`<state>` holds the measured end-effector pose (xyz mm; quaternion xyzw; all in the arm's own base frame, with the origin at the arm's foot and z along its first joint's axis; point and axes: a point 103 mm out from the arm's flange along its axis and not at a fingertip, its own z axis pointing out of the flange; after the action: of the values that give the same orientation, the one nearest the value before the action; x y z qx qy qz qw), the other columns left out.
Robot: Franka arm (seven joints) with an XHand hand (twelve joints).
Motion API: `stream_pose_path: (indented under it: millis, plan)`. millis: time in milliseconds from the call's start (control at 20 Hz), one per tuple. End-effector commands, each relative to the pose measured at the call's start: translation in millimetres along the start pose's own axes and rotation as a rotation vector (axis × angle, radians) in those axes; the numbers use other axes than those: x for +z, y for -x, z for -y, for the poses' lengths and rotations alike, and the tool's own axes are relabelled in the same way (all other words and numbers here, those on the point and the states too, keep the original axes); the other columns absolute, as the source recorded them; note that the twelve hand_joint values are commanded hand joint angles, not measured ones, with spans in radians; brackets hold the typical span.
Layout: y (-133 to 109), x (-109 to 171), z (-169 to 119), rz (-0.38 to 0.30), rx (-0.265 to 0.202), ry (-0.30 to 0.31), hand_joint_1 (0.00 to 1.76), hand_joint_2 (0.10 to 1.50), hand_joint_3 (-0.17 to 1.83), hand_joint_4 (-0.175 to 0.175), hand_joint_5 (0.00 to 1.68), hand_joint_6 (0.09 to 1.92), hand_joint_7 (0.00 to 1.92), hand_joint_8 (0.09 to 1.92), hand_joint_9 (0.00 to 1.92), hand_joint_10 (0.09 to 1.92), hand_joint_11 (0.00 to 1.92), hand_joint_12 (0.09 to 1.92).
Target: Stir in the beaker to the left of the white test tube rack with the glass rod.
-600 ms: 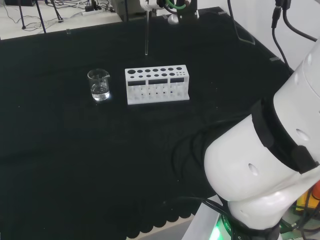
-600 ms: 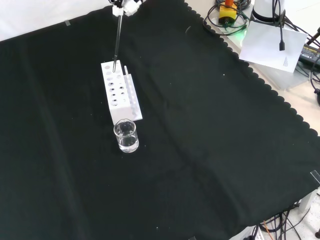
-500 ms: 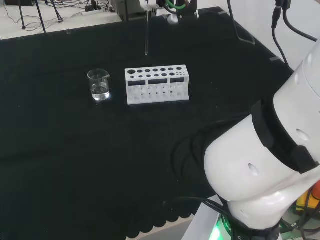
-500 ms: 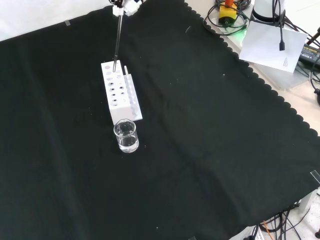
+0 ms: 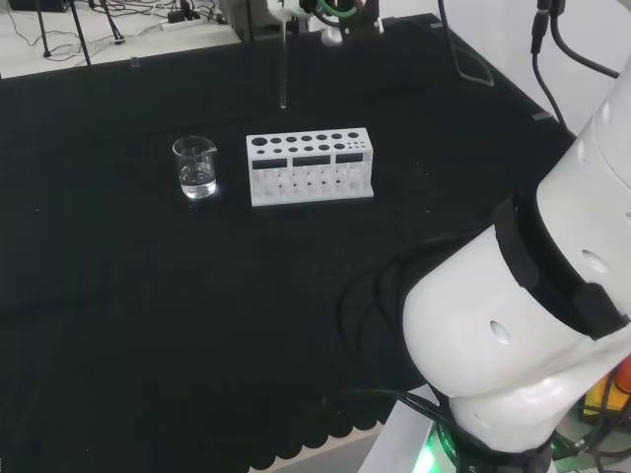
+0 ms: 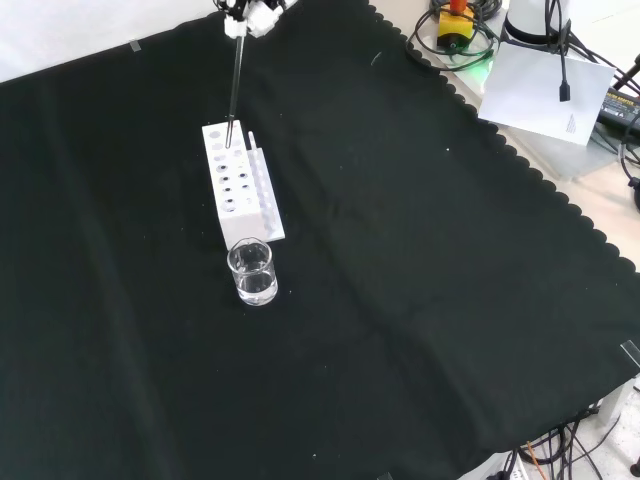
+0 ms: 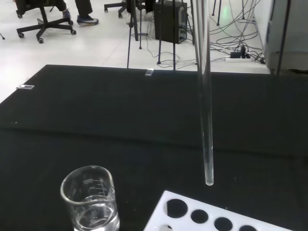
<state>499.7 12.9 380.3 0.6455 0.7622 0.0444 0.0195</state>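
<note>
A clear glass rod (image 5: 284, 64) hangs upright from the hand (image 6: 246, 14) at the far edge of the cloth, and the hand's fingers are closed on its top. In the front view the rod (image 6: 234, 85) has its lower tip above the far end of the white test tube rack (image 6: 240, 185). The wrist view shows the rod's (image 7: 205, 106) tip just above the rack (image 7: 211, 219), clear of the holes. A small glass beaker (image 5: 196, 168) with a little clear liquid stands to the left of the rack (image 5: 311, 168) in the head view. The beaker (image 6: 251, 272) (image 7: 90, 199) stands apart from the rod.
The arm's own big white links (image 5: 532, 325) stand at the head view's right. In the front view, cables and a white sheet (image 6: 545, 90) lie beyond the cloth's scalloped edge at the upper right. Black cloth (image 6: 420, 300) spreads wide around the rack and beaker.
The hand and the rod have shifted slightly to the left in the head view. Beaker and rack have not moved.
</note>
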Motion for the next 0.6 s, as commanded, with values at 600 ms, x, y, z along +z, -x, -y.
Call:
stream_pose_path:
  millis: [600]
  plan:
    - [-82.8, -26.3, -20.5, -0.035, -0.163, 0.006, 1.3, 1.13, -0.17, -0.175, 1.26, 0.25, 1.1, 1.16, 1.63, 0.93, 1.64, 0.72]
